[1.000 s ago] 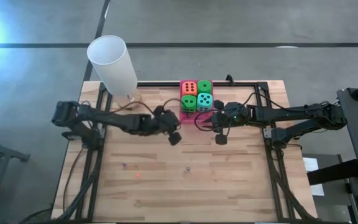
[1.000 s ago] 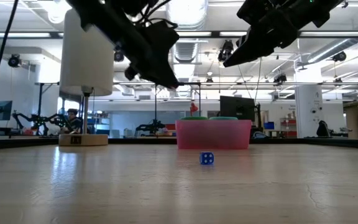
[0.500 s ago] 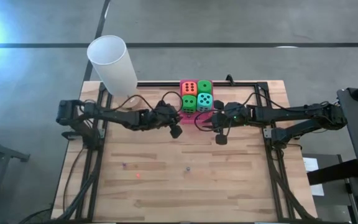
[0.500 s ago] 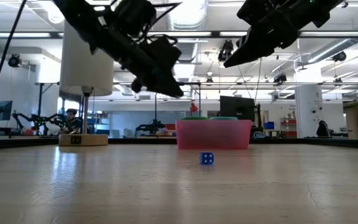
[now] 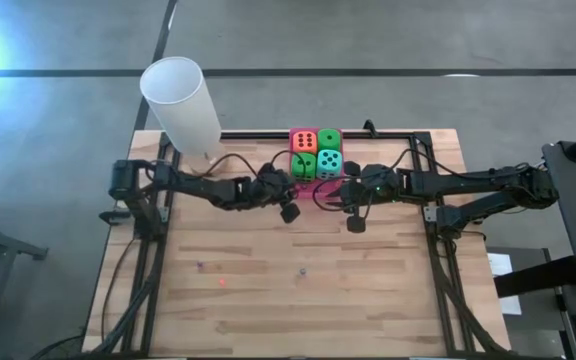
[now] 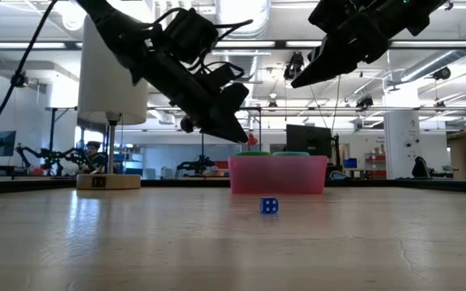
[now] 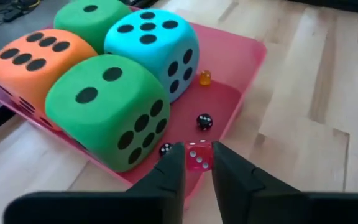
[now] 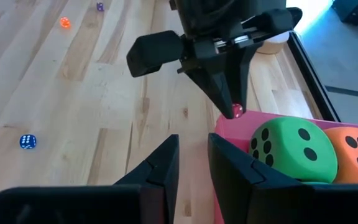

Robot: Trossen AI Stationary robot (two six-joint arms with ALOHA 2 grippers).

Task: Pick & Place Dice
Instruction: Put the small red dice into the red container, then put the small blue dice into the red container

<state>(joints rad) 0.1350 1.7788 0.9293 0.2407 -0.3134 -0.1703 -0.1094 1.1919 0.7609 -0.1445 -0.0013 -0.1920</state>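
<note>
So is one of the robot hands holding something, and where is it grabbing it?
Yes. The left gripper pinches a tiny red die by two opposite sides, at its fingertips, over the pink tray. The right gripper holds nothing.

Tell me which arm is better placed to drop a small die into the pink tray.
Left. The left gripper pinches a small red die right over the pink tray's edge, while the right gripper hangs empty beside the tray.

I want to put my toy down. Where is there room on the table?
The wooden table is mostly bare on the near side of both arms, with only tiny dice there, like a blue one. The pink tray is crowded with four big dice, and the left pincer holds a small red die over it.
</note>
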